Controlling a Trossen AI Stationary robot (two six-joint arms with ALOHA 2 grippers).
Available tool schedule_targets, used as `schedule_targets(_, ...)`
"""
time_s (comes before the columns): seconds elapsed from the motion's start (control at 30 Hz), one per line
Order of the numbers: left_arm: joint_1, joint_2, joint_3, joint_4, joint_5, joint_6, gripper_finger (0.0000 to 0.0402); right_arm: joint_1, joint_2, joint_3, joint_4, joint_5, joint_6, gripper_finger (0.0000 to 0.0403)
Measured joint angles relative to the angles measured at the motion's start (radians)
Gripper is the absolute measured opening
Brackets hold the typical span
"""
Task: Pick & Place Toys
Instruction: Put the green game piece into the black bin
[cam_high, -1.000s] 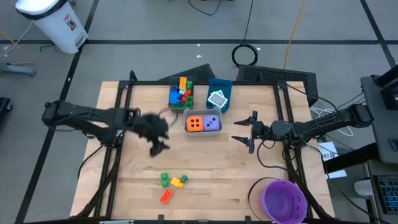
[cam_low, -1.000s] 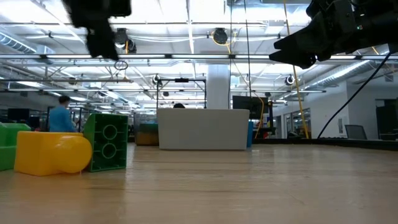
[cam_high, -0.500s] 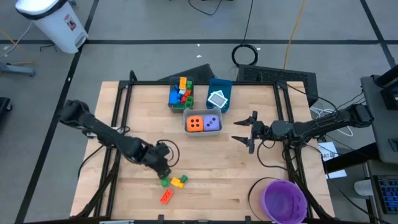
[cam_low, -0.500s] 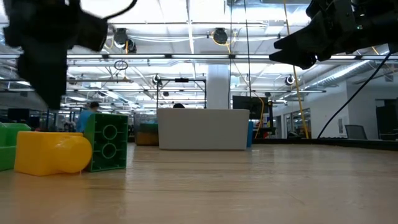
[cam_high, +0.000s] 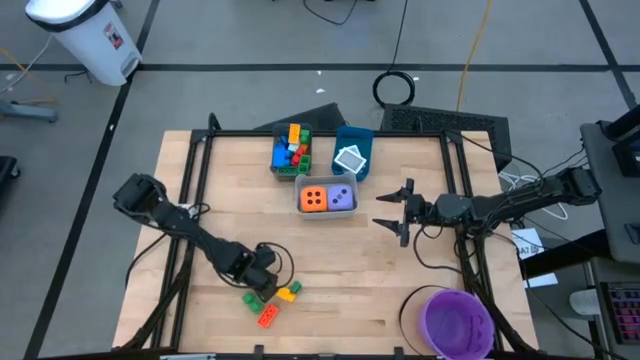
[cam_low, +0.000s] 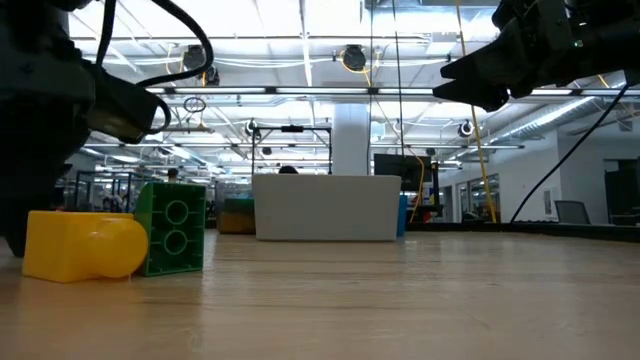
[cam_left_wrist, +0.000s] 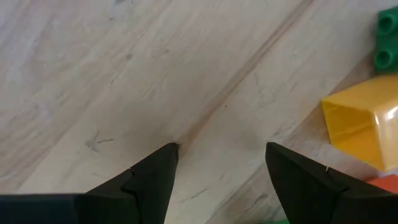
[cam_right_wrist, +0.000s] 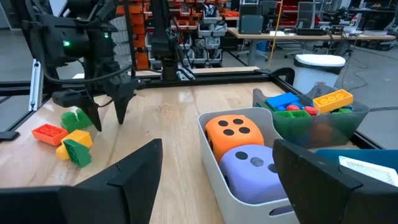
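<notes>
At the table's (cam_high: 220, 200) front left, the left gripper (cam_high: 262, 287) hangs low with fingers spread over bare wood, just beside the yellow brick (cam_high: 286, 293), green brick (cam_high: 252, 298) and red brick (cam_high: 268, 317). Right of centre waits the right gripper (cam_high: 385, 226), fingers spread.

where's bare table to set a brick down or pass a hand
Bare wood runs between the loose bricks and the purple bowl, and along the left edge beside the left arm. It is crowded at the far bins and under the left gripper.
</notes>
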Motion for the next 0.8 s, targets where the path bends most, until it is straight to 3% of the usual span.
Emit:
schedule_targets(0.1,0.003,-0.007,-0.001,-0.004,0.005,0.07,0.0257,0.0,0.0,0.0,-0.002,0.0,0.018,0.0279)
schedule_targets(0.33,-0.003,-0.056,-0.008,-0.043,0.034,0.582,0.0257,0.002,0.0,0.0,-0.011,-0.002,0.033,0.0279)
schedule_targets(0.47,-0.004,-0.056,-0.005,-0.047,0.046,0.741,0.0257,0.002,0.0,0.0,-0.013,-0.002,0.044,0.0279)
schedule_targets(0.67,0.044,-0.075,0.085,-0.079,0.225,0.798,0.0257,0.002,0.0,0.0,-0.013,-0.002,0.042,0.0279)
schedule_targets(0.8,0.03,-0.094,0.165,-0.143,0.223,0.856,0.0257,0.002,0.0,0.0,-0.014,-0.002,0.041,0.0279)
